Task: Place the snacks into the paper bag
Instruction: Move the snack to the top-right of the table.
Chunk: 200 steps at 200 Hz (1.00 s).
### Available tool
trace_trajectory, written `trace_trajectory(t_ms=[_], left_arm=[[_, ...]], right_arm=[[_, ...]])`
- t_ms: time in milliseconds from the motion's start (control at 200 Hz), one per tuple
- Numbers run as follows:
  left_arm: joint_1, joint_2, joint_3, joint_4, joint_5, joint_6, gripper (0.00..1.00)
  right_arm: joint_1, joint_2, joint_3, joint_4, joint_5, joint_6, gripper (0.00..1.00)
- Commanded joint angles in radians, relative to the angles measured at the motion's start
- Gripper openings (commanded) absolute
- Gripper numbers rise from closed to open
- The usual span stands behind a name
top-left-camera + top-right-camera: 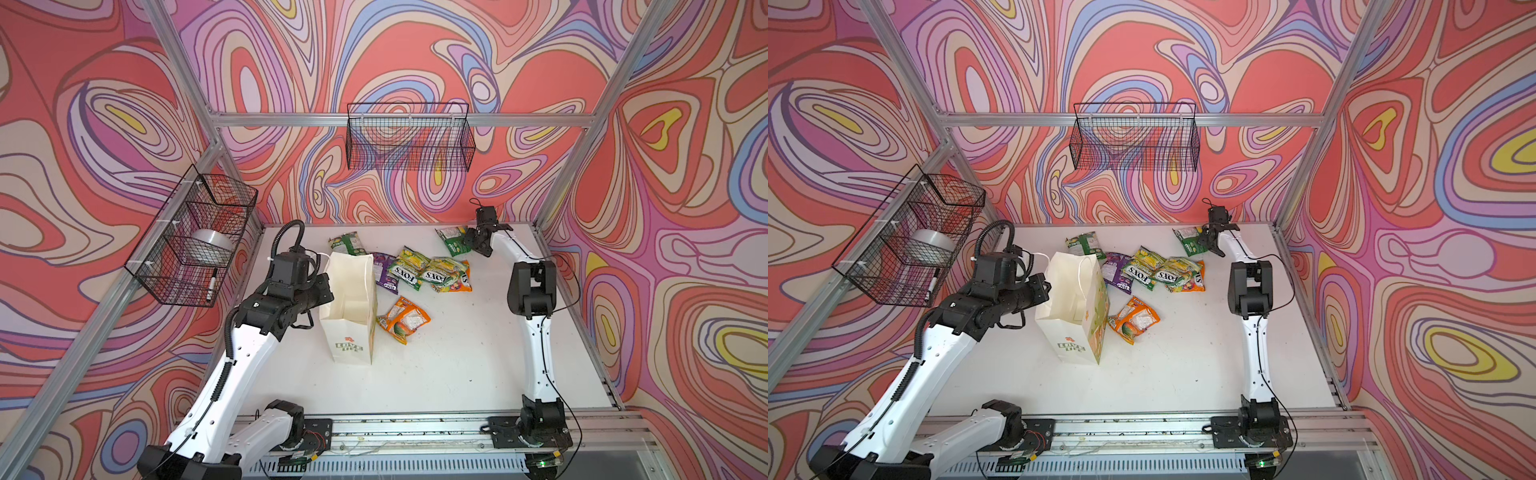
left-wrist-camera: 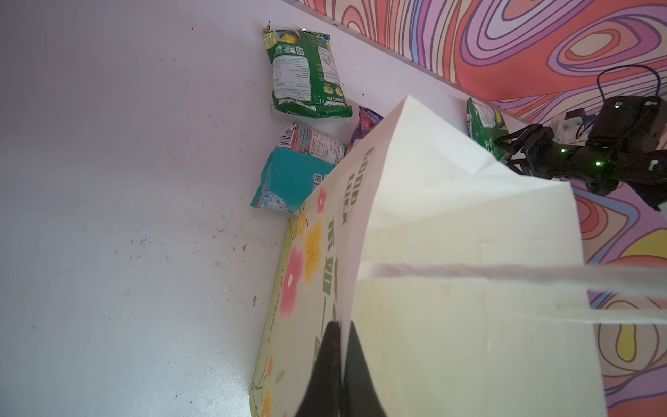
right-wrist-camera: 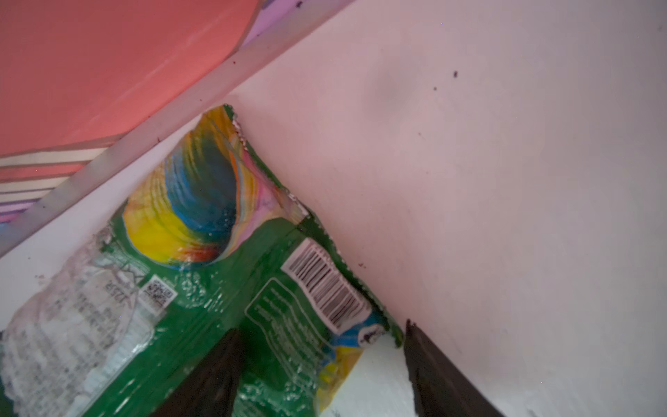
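Paper bag [image 1: 351,316] stands upright on the white surface [image 1: 457,365], its rim pinched by the closed left claw [image 2: 341,326]. Right claw [image 3: 321,326] gapes over a green snack pouch [image 3: 223,289] at the far edge; other pouches [image 1: 409,270] lie beside the bag.

Both top views look steeply down from high above the robot's base side. They face the swirl-patterned back wall [image 1: 291,62] and share almost the whole flat white counter [image 1: 457,382]. The left wrist camera sits very close to the tall white paper bag [image 2: 451,224] and looks past it to the distant right end effector [image 2: 505,148]. The right wrist camera looks from very near onto a green crinkly plastic pouch [image 3: 216,310], seen also in the other three views.
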Motion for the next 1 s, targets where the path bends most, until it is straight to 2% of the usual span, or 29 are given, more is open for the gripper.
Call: trace_trajectory(t_ms=[0, 190, 386, 571, 997], left_arm=[[0.008, -0.009, -0.009, 0.02, 0.01, 0.001, 0.0], [0.01, -0.012, -0.008, 0.017, -0.005, 0.006, 0.0], [0.012, -0.019, -0.007, 0.019, 0.004, 0.007, 0.0], [0.016, -0.023, -0.008, 0.021, 0.005, 0.01, 0.0], [0.017, -0.016, -0.008, 0.024, 0.022, 0.013, 0.0]], right_arm=[[-0.006, -0.001, -0.085, -0.096, 0.033, -0.013, 0.58], [-0.006, -0.121, -0.275, 0.026, 0.014, -0.027, 0.38], [-0.012, -0.262, -0.431, 0.088, 0.011, -0.032, 0.14], [-0.018, -0.402, -0.591, 0.153, -0.01, -0.009, 0.0], [-0.029, -0.707, -0.843, 0.226, 0.031, 0.047, 0.0]])
